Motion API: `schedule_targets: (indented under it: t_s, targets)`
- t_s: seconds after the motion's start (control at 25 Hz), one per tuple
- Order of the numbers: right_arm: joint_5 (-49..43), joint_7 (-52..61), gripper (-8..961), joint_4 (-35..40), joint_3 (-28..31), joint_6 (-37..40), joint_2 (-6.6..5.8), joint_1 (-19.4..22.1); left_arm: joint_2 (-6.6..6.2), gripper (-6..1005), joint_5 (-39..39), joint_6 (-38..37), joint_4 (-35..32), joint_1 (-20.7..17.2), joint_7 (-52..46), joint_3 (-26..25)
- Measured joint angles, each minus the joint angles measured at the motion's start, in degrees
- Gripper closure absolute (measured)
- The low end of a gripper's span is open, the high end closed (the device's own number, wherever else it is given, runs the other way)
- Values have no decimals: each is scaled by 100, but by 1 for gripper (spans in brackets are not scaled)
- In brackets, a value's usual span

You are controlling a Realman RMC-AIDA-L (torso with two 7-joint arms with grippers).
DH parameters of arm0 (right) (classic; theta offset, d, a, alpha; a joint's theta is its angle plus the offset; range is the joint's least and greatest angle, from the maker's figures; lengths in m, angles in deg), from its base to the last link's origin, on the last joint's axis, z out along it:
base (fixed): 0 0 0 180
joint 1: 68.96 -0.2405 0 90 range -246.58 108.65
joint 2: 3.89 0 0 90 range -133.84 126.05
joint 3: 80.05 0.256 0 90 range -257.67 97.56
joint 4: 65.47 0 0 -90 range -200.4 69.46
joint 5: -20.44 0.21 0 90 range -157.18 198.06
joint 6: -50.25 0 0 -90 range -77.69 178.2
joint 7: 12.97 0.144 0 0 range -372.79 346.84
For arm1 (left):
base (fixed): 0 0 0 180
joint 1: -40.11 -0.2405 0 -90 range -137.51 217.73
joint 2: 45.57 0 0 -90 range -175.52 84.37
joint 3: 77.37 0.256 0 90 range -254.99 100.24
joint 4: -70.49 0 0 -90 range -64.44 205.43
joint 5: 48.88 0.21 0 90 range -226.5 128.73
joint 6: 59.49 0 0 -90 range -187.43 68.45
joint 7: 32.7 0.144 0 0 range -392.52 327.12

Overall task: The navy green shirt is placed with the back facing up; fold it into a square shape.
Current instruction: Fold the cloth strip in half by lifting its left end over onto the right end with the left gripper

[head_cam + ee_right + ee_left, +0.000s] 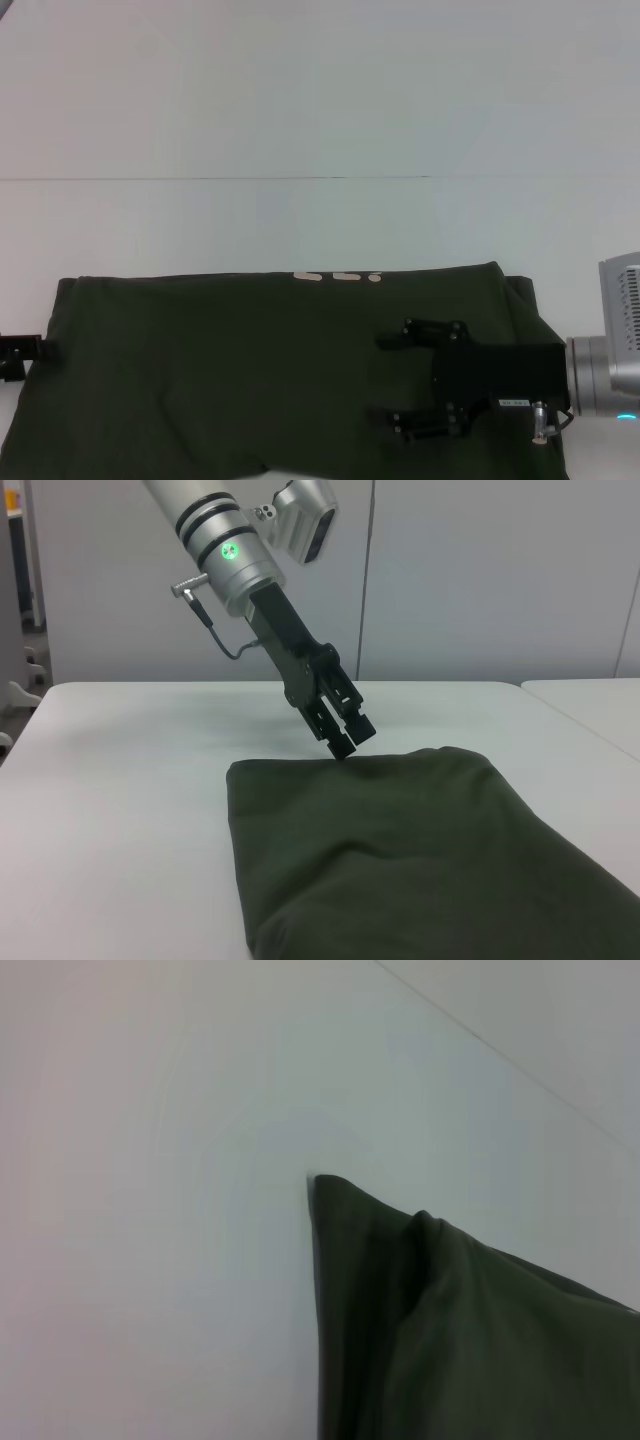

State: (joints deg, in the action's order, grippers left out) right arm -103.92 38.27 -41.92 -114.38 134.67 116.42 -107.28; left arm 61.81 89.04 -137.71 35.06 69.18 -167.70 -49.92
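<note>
Shirt: the navy green shirt (pixel 270 380) lies flat on the white worktop (pixel 300 120), filling the head view from about 9 o'clock round through 6 to 4 o'clock. It already looks doubled over into a broad band, with a straight far edge.

Print: small pale marks (pixel 338 276) peek out at that far edge, toward 12 o'clock of the cloth, likely the print caught in the fold.

Right gripper: the right gripper (pixel 405 385) hangs over the shirt's right part, near 4 o'clock. Its fingers are spread wide and hold nothing. I judge it is placed there to press or take the side for the next fold inward.

Left gripper: the left gripper (pixel 343 736) is at the shirt's left edge, near 9 o'clock, tips down at or just on the hem. Its fingers look nearly closed, but whether they pinch cloth I cannot tell.

Corner: the left wrist view shows one shirt corner (pixel 335 1195) slightly rumpled, lying on the worktop.

Progress: a judgement only; the side folds that would make the square seem not yet done.
</note>
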Motion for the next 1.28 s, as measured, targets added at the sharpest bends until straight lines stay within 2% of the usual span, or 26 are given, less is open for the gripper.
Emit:
schedule_targets:
  t_s: [0.36,0.56,0.76,1.28]
  targets:
    - [0,4,52,0,14,-20,0,0,-112,272,8,-197,-53,-65,-70,-19]
    - [0,8,52,0,14,-46,0,2,-104,266,23,-135,-56,-65,-51,-3]
    - [0,9,53,0,14,-59,0,13,-75,135,64,-44,-52,-62,-17,42]
    - [0,10,53,-11,3,-74,0,26,-71,136,224,3,-48,-58,60,48]
